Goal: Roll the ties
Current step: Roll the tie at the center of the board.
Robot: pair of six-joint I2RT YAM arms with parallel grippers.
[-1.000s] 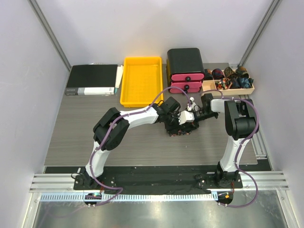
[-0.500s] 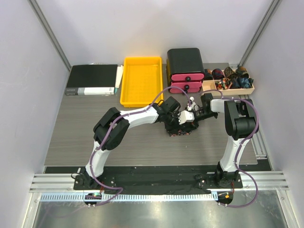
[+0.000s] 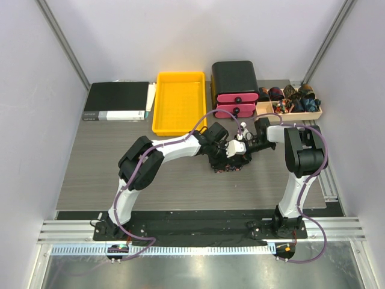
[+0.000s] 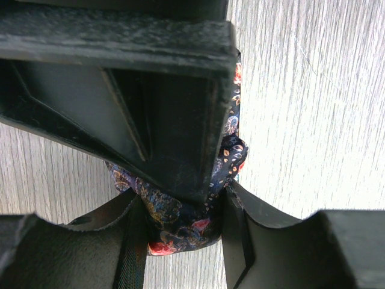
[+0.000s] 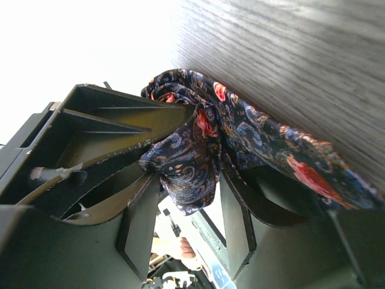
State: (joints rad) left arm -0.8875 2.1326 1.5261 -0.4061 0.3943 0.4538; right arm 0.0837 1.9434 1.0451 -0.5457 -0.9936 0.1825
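Overhead view: both arms reached in to one spot at the middle of the worktop (image 3: 120,174), just below the black box with pink drawers (image 3: 234,81).

Tie (image 3: 227,167): dark fabric with red and pink figures, bunched in a small heap on the worktop directly under the two claws. Not rolled.

Left claw (image 3: 221,158): came in from the left and pointed down at the heap. In the left wrist view its two fingers (image 4: 102,238) stood part closed with a wad of the tie (image 4: 180,223) pinched between them, fabric touching both inner faces. A large black part, apparently the other claw, filled the upper half of that view and lay against the fabric.

Right claw (image 3: 236,155): came in from the right, tips close to the left claw. In the right wrist view its fingers (image 5: 139,211) stood part open, and a fold of the tie (image 5: 186,168) hung down between them. The rest of the fabric ran to the right along the worktop. Whether this claw actually pinched the fold, I could not tell.

Upper part of the overhead frame: yellow tray (image 3: 179,129) left of the black box, black binder (image 3: 117,100) further left, wooden tray (image 3: 289,114) to the right.
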